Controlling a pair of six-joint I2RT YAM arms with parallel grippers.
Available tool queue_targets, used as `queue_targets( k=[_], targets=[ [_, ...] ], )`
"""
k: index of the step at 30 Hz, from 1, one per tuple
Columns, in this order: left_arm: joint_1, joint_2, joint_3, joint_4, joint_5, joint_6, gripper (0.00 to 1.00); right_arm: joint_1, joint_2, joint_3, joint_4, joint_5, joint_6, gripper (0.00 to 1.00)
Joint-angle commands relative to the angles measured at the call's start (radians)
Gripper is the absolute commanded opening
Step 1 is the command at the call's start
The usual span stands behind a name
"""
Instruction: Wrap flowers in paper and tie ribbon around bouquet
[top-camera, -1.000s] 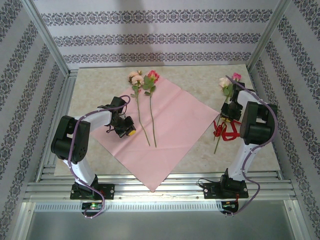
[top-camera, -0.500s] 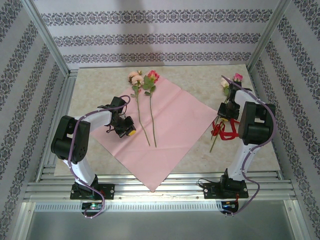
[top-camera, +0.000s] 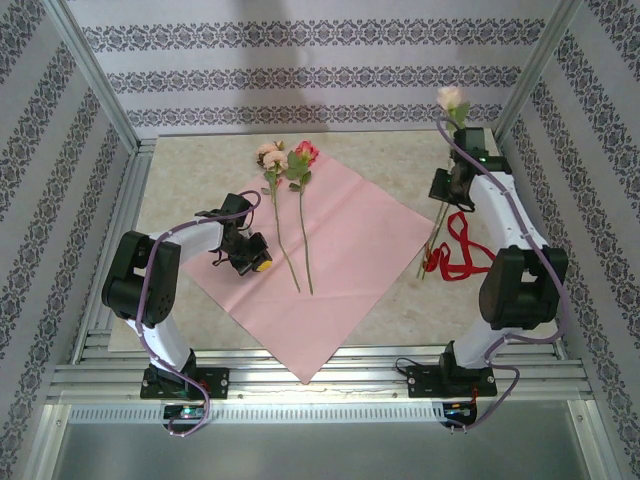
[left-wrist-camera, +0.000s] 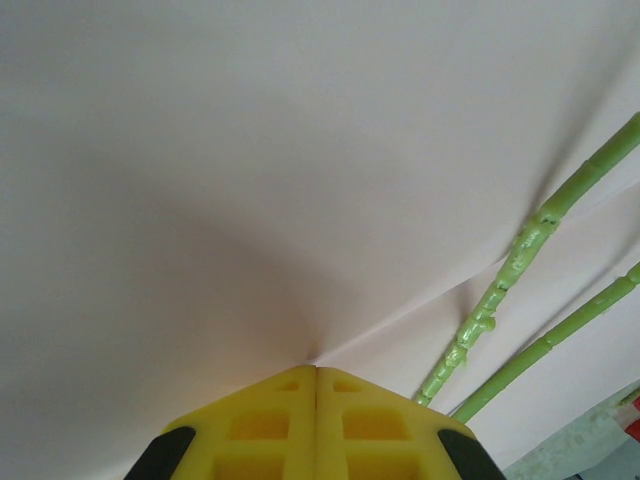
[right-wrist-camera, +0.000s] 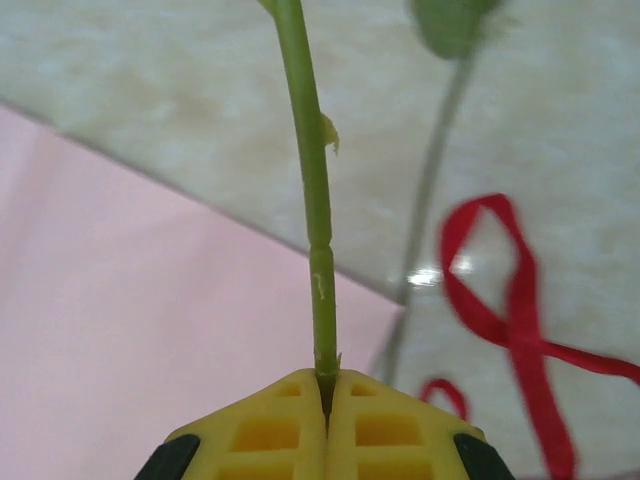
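Beige marbled worktop (top-camera: 200, 170) carries a pale pink paper sheet (top-camera: 350, 250); the closed left hand (left-wrist-camera: 316, 375) touches it, long-stemmed artificial roses (top-camera: 285, 200) just beside. Right hand (right-wrist-camera: 322, 390) clamps another rose's thin green stem (right-wrist-camera: 310, 180), thin red ribbon (right-wrist-camera: 527, 345) beneath.

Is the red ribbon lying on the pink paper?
No, the ribbon lies on the bare table beside the paper, not on it.

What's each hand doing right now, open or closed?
Left hand: closed, tips against the paper.
Right hand: closed on a flower.
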Motion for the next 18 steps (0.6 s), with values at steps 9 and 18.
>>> queue_targets(
  k=[9, 18],
  targets=[
    [0.004, 0.013, -0.007, 0.0, 0.0, 0.013, 0.03, 0.471, 0.346, 0.254, 0.167, -0.265, 0.251, 0.0],
    [0.003, 0.017, 0.002, 0.001, 0.0, 0.013, 0.03, 0.532, 0.574, 0.471, 0.134, -0.247, 0.329, 0.0]
  ],
)
